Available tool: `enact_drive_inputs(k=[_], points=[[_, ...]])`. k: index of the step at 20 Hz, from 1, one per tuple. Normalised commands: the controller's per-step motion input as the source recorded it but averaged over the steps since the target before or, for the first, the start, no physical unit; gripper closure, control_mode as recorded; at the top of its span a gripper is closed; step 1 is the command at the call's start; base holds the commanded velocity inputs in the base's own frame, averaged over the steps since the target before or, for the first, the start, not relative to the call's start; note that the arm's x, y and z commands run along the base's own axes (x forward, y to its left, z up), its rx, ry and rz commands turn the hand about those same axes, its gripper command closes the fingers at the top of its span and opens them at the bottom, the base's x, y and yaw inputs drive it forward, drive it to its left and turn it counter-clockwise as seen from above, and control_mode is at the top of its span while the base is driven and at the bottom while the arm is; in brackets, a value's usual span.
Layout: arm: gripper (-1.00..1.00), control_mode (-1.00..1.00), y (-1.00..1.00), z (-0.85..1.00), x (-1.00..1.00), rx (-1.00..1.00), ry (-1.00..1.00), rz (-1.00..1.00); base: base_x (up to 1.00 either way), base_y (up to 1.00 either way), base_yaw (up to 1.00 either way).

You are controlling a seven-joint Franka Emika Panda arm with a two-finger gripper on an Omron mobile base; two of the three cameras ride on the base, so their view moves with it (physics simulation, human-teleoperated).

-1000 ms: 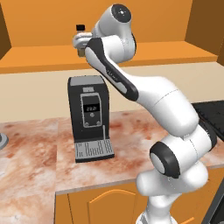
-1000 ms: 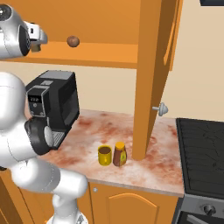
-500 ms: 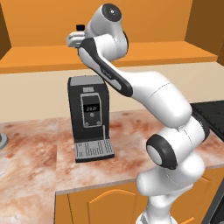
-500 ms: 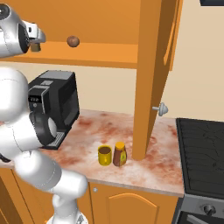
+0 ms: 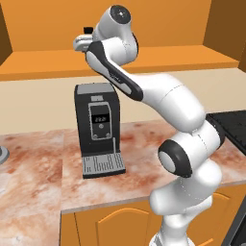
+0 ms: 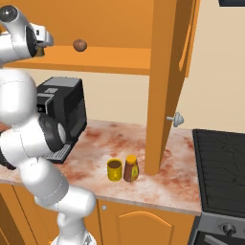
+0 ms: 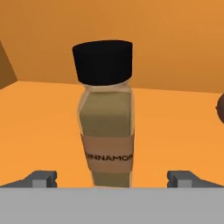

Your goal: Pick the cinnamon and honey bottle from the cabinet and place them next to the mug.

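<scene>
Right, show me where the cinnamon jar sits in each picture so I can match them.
Left base view: cinnamon jar at upper left on the cabinet shelf, just its black cap showing past the arm.
Right base view: hidden behind the arm.
Hand view: cinnamon jar dead centre, upright between the open fingers.
Shared landmark: the orange cabinet shelf.

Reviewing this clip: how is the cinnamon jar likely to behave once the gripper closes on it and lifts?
The cinnamon is tall and slim on the cabinet shelf, so a nudge would probably tip it. Its sides look smooth and hard, likely rigid but somewhat slippery. The gripper stands open with its fingers well apart either side, so a centred squeeze seems feasible.
</scene>
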Motion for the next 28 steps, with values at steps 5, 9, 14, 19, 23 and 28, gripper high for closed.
enact_drive_inputs(k=[5, 9, 14, 19, 23, 28], points=[[-1.0, -1.0, 0.0, -0.02, 0.24, 0.0, 0.0, 0.0, 0.0, 0.0, 0.0], [-1.0, -1.0, 0.0, 0.0, 0.13, 0.0, 0.0, 0.0, 0.0, 0.0, 0.0], [-1.0, -1.0, 0.08, 0.0, 0.02, 0.0, 0.0, 0.0, 0.0, 0.0, 0.0], [-1.0, -1.0, 0.13, 0.0, 0.0, 0.0, 0.0, 0.0, 0.0, 0.0, 0.0], [-1.0, -1.0, 0.06, -0.06, 0.1, 0.0, 0.0, 0.0, 0.0, 0.0, 0.0], [-1.0, -1.0, 0.0, -0.04, 0.18, 0.0, 0.0, 0.0, 0.0, 0.0, 0.0]])
